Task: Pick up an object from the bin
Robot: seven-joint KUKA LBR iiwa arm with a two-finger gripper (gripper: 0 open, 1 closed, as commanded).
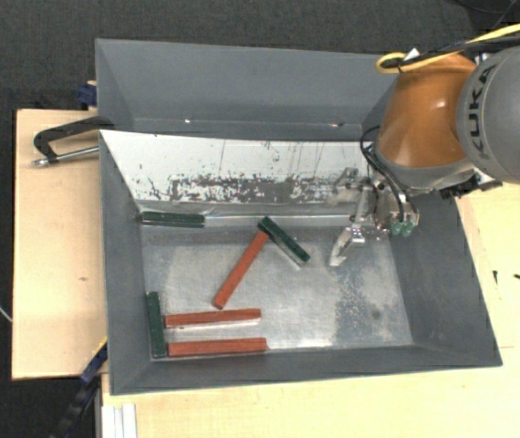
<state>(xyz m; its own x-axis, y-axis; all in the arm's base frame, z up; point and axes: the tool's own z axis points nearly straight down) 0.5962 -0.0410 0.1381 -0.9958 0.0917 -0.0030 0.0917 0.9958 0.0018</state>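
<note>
Camera view: the thing nearest the end effector [347, 245] is a short dark green bar [285, 242], lying slantwise in the middle of the bin floor, a little toward the back wall. Its upper left end touches the top of a long red bar [240, 270], which runs diagonally down to the left from it. The end effector hangs just to the right of this green bar, apart from it, low over bare floor in the right half of the bin [242, 89]. Whether it is spread or closed cannot be told from here.

Farther out, a second dark green bar [172, 218] lies flat along the foot of the back wall at the left. Near the front wall two more red bars lie almost parallel, one [213, 318] just behind the other [216, 346]. A third dark green bar [155, 324] lies at their left ends, at right angles to them. The arm's orange cover [424, 108] stands over the bin's back right corner.
</note>
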